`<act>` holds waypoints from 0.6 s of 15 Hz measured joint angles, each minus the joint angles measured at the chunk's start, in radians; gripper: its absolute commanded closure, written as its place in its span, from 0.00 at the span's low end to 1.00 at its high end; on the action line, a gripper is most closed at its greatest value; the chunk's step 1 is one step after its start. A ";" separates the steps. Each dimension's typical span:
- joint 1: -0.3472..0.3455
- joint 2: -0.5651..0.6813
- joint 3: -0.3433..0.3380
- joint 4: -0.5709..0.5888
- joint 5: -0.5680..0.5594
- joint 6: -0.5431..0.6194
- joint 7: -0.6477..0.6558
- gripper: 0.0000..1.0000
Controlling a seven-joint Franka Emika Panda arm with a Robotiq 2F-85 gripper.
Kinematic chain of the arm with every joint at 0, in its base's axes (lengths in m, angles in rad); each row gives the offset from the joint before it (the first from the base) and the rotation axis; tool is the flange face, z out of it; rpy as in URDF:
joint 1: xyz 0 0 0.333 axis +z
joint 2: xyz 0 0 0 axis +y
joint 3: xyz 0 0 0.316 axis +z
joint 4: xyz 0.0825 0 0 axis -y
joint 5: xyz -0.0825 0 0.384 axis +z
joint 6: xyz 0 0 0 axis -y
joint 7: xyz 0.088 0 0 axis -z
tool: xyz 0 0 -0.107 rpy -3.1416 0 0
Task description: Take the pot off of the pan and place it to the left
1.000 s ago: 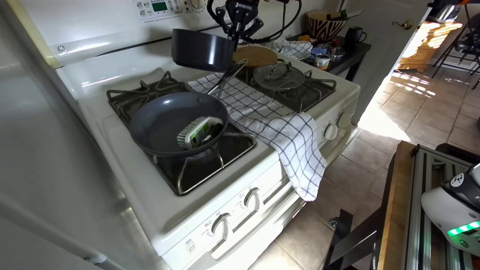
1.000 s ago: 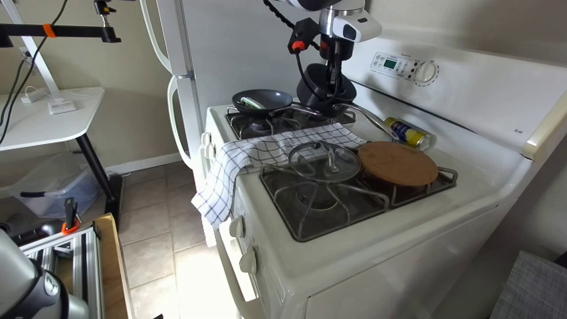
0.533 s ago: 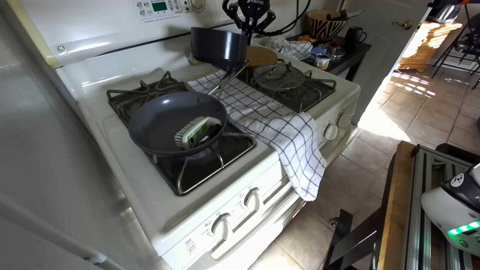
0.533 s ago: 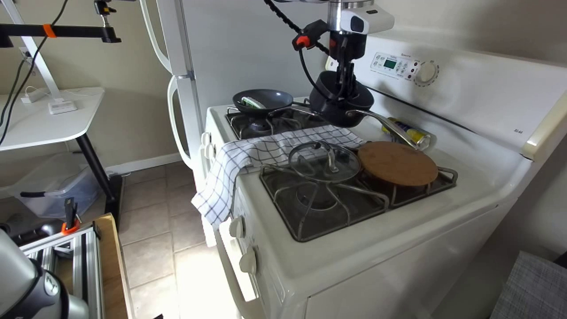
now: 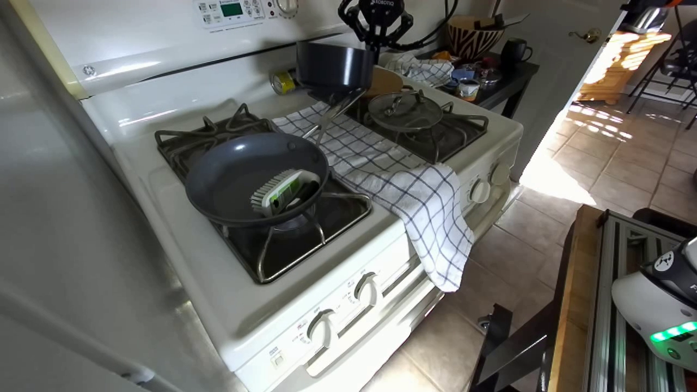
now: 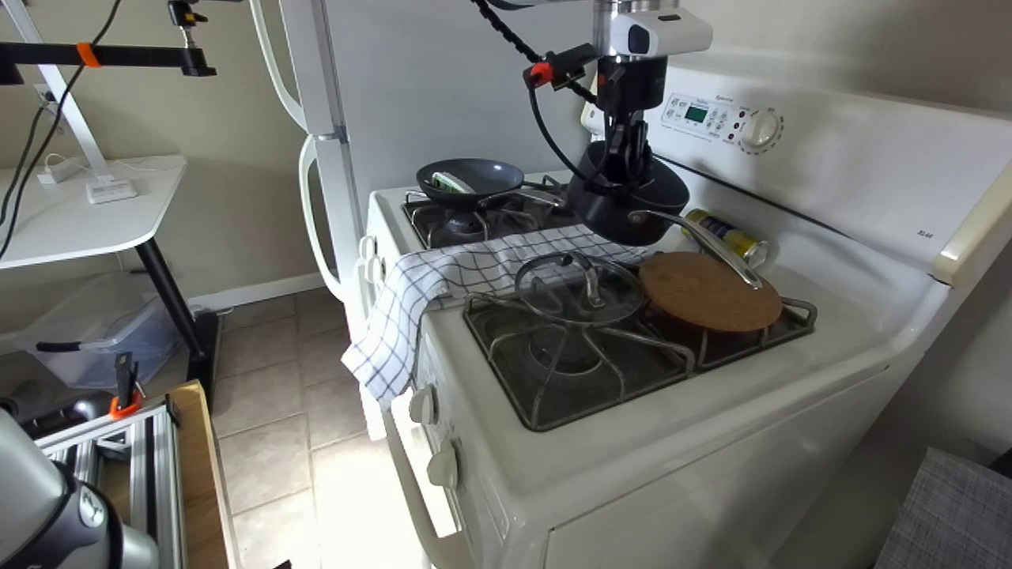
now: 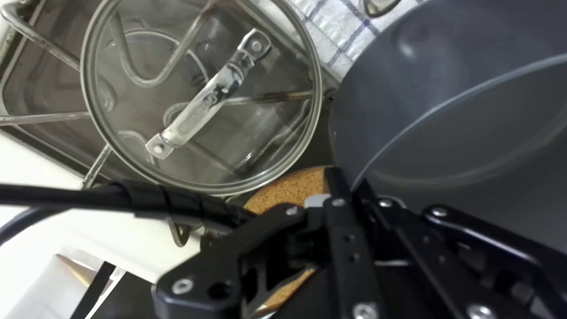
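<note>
We note a beige wall [image 6: 229, 103] behind a white desk [image 6: 79, 229]; tiled floor [image 6: 261, 387] in both exterior views. Strong light falls in a patch [image 5: 555, 174] by the door [image 5: 555, 71] — beyond it we see striped light [image 5: 610, 131], wooden furniture [image 5: 610, 87] and a dark chair [image 5: 683, 68].

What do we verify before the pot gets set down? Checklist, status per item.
1. Gripper shut on the rim of the pot: ok.
2. Pot up off the pan: ok in both exterior views.
3. Pot handle clear of the brown round board: cannot tell, the two overlap in an exterior view.
4. Middle of the stovetop bare: not ok, checked towel lies across it.
5. Front burner on the board's side free: not ok, glass lid sits over it.
6. Whose left is meant: cannot tell.
</note>
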 measured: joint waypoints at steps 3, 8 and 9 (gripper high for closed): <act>-0.006 0.002 -0.005 0.008 -0.023 -0.008 0.038 0.99; -0.013 0.007 -0.014 0.039 -0.079 -0.061 0.081 0.99; -0.014 0.009 -0.016 0.046 -0.093 -0.076 0.091 0.99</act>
